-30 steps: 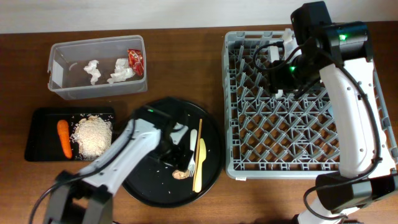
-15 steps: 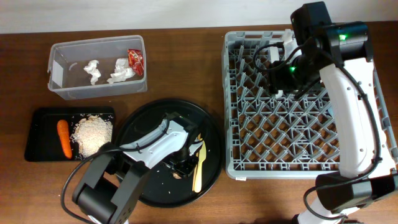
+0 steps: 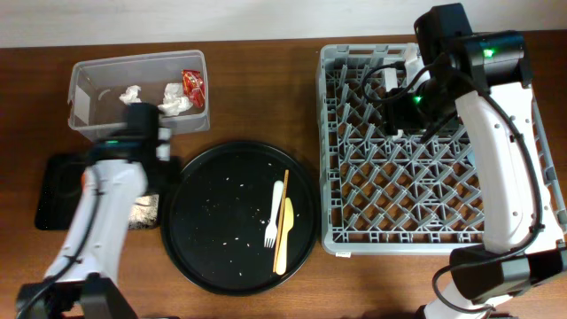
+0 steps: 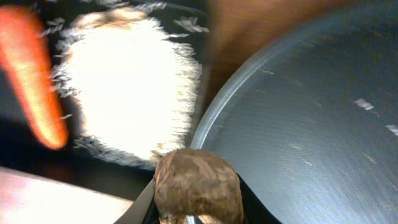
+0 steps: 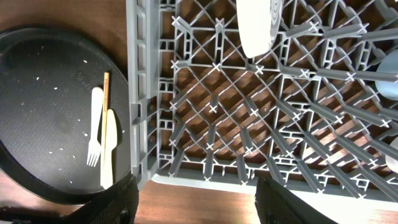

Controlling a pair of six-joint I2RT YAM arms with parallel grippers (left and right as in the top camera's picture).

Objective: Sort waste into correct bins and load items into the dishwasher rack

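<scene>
— While the table is being weighed up, what is being counted as done, from the biggest thing down?

— The dishwasher rack (image 3: 390,199), lying beneath the right pincer (image 5: 198,200), is being judged only partly loaded. A white plate (image 5: 255,25) is being propped among the pegs just ahead of that pincer. Its jaws are being shown wide apart, with nothing between them. The bowl and cups are not being made out clearly. On the round black tray (image 3: 213,235), just to the right of the left pincer (image 4: 198,211), the white fork (image 3: 274,213) and the pale yellow utensil (image 3: 284,232) are being left lying side by side, so both are being counted as outstanding.

— And the waste?

— The clear tub (image 3: 78,111), beyond the left pincer, is being used for the napkins (image 3: 131,93) and the red wrapper (image 3: 192,84). That share is being judged finished. The black rectangular tray (image 3: 53,204), below and ahead of the left pincer, is being filled with the carrot (image 4: 31,81) and the rice heap (image 4: 127,81). The brown food lump (image 4: 198,183) is being clenched between the left pincer's jaws, just short of the rice, near where the two trays meet. Its release is being judged the one waste step left.
</scene>
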